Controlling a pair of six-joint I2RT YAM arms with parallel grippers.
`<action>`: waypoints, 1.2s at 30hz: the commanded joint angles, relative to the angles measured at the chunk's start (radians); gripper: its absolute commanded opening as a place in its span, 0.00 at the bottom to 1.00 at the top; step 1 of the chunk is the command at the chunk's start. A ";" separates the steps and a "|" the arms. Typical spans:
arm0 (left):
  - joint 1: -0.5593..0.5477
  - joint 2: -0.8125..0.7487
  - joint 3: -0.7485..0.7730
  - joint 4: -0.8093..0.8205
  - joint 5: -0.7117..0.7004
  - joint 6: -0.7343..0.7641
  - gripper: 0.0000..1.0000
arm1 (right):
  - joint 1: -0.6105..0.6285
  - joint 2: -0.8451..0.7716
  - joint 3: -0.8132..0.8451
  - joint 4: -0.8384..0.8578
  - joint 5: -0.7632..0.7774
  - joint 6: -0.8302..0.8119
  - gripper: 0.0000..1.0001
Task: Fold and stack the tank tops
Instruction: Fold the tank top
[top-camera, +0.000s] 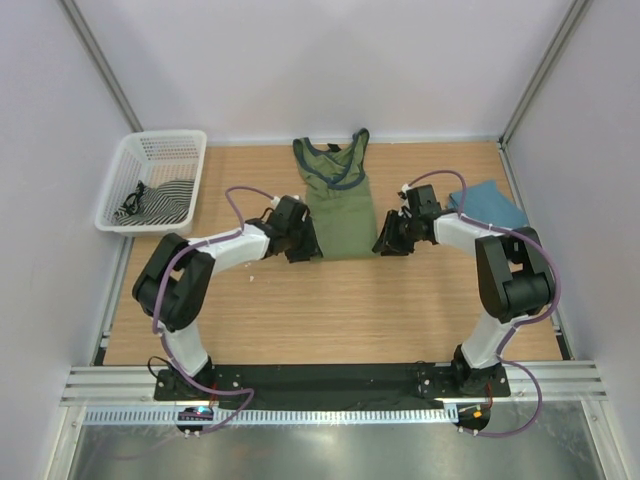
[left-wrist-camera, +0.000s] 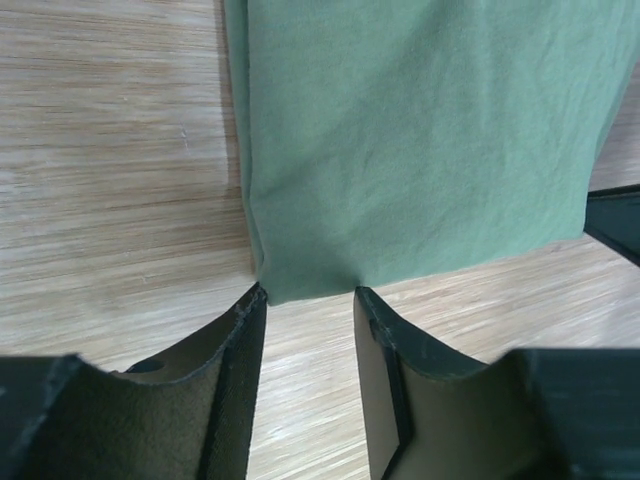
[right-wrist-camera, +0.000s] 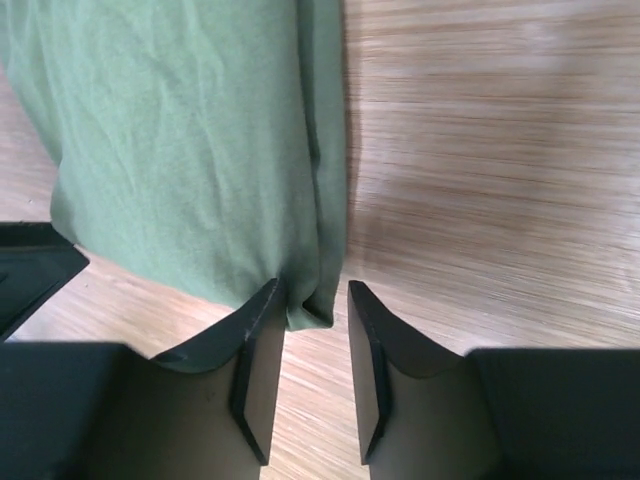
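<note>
Left gripper (left-wrist-camera: 310, 292) and right gripper (right-wrist-camera: 312, 285), both part-open and empty, flank the near hem corners of the green top (left-wrist-camera: 420, 150) lying flat mid-table: light, limp cloth, best pinched at those corners; teal top (top-camera: 488, 203) far right.

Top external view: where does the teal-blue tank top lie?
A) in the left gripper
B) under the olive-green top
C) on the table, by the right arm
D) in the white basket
C: the teal-blue tank top lies on the table, just beyond the right arm.

Teal tank top (top-camera: 490, 203) partly hidden behind right arm (top-camera: 463, 232).
</note>
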 joint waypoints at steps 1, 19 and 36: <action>-0.001 0.006 -0.003 0.060 0.016 -0.013 0.41 | 0.010 -0.024 -0.002 0.063 -0.077 0.004 0.35; -0.147 -0.307 -0.328 -0.014 -0.122 -0.050 0.00 | 0.131 -0.341 -0.249 -0.071 0.030 0.038 0.01; -0.216 -0.588 -0.324 -0.305 -0.312 -0.032 0.62 | 0.245 -0.498 -0.191 -0.209 0.214 0.027 0.47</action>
